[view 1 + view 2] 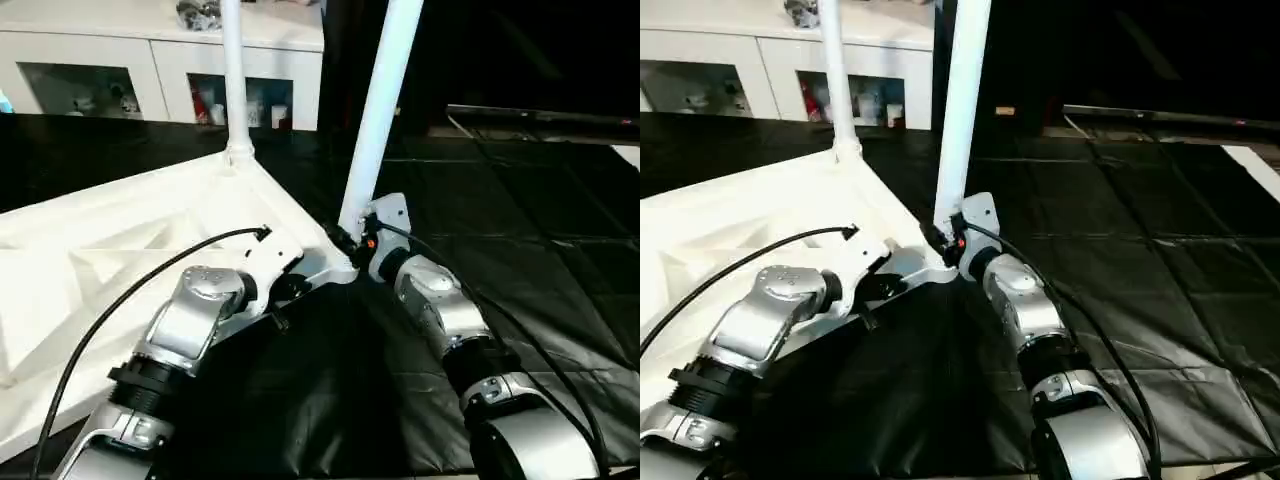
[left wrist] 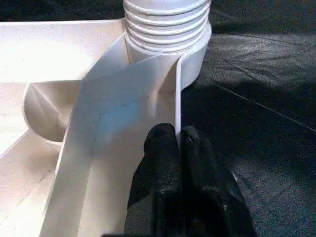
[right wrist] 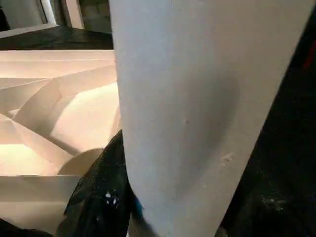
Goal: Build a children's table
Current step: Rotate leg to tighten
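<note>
**Leg held at near corner socket**

While the white plastic ribbed table top (image 1: 110,250) lies underside-up on the black floor mat (image 1: 520,260), the right gripper (image 1: 352,240) clamps the near white tapered tube leg (image 1: 380,110), upright in its corner socket. Left gripper (image 2: 178,140), fingers together, pinches the top's edge wall nr that corner. 2nd leg (image 1: 233,75) stands at far corner; white cabinet w/ glass doors (image 1: 160,60) behind.

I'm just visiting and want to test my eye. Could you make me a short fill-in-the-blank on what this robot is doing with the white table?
1. The table top lies with its ribbed underside facing ____.
2. The number of legs standing up from the top is ____.
3. The right gripper is closed around the near leg, close to its ____ end.
4. The left gripper has its fingers shut on the top's thin ____ near that corner.

Missing words: up; two; lower; rim
</note>
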Motion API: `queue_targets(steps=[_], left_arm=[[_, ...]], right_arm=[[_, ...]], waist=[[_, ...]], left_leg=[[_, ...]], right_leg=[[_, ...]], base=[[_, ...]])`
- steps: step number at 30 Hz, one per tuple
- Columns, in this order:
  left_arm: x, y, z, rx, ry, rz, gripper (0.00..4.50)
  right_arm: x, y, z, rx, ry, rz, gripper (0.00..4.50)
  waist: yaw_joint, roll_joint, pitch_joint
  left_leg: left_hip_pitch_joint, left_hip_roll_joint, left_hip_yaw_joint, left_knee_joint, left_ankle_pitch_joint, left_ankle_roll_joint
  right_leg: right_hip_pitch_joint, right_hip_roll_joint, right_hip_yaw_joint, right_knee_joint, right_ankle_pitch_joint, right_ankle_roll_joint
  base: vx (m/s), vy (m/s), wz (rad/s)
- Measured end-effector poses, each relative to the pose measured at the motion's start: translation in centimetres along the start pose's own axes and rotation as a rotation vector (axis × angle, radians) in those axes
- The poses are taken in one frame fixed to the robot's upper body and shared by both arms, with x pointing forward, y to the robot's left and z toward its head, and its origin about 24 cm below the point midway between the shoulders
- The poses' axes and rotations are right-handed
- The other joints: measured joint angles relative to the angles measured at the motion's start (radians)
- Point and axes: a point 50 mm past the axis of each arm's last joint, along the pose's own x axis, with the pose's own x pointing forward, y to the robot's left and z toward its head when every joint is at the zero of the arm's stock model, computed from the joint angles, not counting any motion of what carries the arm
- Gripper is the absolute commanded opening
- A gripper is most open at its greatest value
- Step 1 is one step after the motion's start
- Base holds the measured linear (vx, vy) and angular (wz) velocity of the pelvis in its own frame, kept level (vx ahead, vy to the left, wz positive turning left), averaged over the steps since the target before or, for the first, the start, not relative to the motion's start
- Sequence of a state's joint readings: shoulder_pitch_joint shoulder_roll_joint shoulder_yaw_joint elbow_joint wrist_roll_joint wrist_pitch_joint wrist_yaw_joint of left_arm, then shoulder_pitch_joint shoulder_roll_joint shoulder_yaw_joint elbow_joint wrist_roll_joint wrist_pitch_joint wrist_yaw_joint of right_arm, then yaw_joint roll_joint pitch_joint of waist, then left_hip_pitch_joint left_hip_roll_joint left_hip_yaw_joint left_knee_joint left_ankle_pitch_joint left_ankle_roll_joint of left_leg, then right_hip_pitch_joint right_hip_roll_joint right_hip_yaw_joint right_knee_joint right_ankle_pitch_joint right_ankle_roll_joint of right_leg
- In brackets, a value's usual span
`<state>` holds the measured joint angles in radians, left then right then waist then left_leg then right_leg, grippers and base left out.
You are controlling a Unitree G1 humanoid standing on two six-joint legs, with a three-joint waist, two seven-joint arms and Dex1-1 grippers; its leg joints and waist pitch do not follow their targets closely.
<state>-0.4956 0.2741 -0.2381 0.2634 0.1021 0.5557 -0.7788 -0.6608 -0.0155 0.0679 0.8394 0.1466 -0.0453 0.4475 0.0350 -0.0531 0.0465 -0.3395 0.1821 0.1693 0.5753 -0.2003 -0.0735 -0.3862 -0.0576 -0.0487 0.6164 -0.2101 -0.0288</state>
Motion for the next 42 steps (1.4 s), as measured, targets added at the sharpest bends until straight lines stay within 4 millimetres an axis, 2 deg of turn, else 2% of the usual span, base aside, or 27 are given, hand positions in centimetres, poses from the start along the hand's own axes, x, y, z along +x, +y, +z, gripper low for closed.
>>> queue_targets(steps=[8, 10, 18, 25, 27, 29, 34, 37, 42], left_arm=[[0.1, 0.0, -0.1, -0.003, 0.012, 0.017, 0.0], [0.1, 0.0, -0.1, -0.003, 0.013, 0.02, 0.0], [0.4, 0.1, 0.0, 0.032, 0.002, 0.006, 0.0], [0.2, 1.0, -0.1, 0.091, -0.007, 0.0, 0.0], [-0.1, 1.3, 0.1, 0.114, -0.014, -0.011, 0.0], [-0.4, 1.5, 0.1, 0.132, -0.022, -0.027, 0.0], [-1.2, 2.0, -0.1, 0.182, -0.028, -0.106, 0.0], [-1.5, 2.1, -0.4, 0.204, -0.024, -0.152, 0.0], [-2.2, 2.0, -0.8, 0.298, -0.012, -0.265, 0.0]], right_arm=[[0.0, -0.1, -0.3, 0.019, 0.006, -0.016, 1.91], [0.0, -0.1, -0.3, 0.025, 0.005, -0.018, 2.47], [-0.9, -0.3, -1.7, 0.063, 0.022, -0.034, 3.14], [-3.7, -0.7, -4.4, 0.1, 0.066, 0.004, 3.69], [-4.9, -0.4, -6.0, 0.138, 0.103, 0.027, 3.86], [-5.2, -0.6, -5.7, 0.14, 0.086, 0.049, 4.06], [-7.4, -2.2, -5.3, 0.124, 0.086, 0.089, 4.47], [-8.3, -2.9, -4.5, 0.084, 0.075, 0.133, 4.47], [-10.0, -3.9, -2.0, -0.021, 0.084, 0.332, 4.47]], waist=[[-0.001, -0.007, -0.005], [-0.001, -0.007, -0.004], [0.001, 0.001, -0.002], [0.001, 0.011, 0.005], [0.002, 0.012, 0.006], [0.002, 0.013, 0.007], [0.018, 0.013, 0.007], [0.025, 0.013, 0.008], [0.035, 0.013, 0.008]], left_leg=[[0.0, 0.0, 0.0, 0.0, 0.0, 0.0], [0.0, 0.0, 0.0, 0.0, 0.0, 0.0], [0.0, -0.001, 0.0, -0.001, 0.0, 0.0], [-0.002, 0.0, 0.0, -0.003, 0.0, 0.0], [-0.01, 0.0, 0.0, -0.004, 0.001, -0.001], [-0.013, 0.0, 0.0, -0.004, 0.003, -0.001], [-0.016, 0.005, 0.002, -0.003, 0.004, -0.001], [-0.017, 0.005, 0.003, -0.002, 0.004, -0.001], [-0.017, 0.006, 0.003, 0.001, 0.004, -0.001]], right_leg=[[0.002, 0.0, 0.0, -0.004, 0.0, 0.001], [0.002, 0.0, 0.0, -0.005, 0.0, 0.001], [0.002, 0.0, 0.0, -0.005, 0.0, 0.001], [0.0, 0.0, 0.0, -0.005, -0.001, 0.007], [-0.007, 0.0, -0.001, -0.005, 0.001, 0.007], [-0.014, 0.0, 0.0, -0.004, 0.01, 0.005], [-0.016, 0.001, -0.005, -0.006, 0.009, 0.004], [-0.016, 0.001, -0.005, -0.007, 0.008, 0.004], [-0.014, 0.001, -0.005, -0.007, 0.008, 0.004]], base=[[0.0, 0.0, 0.0], [0.0, 0.0, 0.0], [0.0, 0.0, 0.0], [0.0, 0.0, 0.0], [0.0, 0.0, 0.0], [0.0, 0.0, 0.0], [0.0, 0.0, 0.0], [0.0, 0.0, 0.0], [0.0, 0.0, 0.0]])
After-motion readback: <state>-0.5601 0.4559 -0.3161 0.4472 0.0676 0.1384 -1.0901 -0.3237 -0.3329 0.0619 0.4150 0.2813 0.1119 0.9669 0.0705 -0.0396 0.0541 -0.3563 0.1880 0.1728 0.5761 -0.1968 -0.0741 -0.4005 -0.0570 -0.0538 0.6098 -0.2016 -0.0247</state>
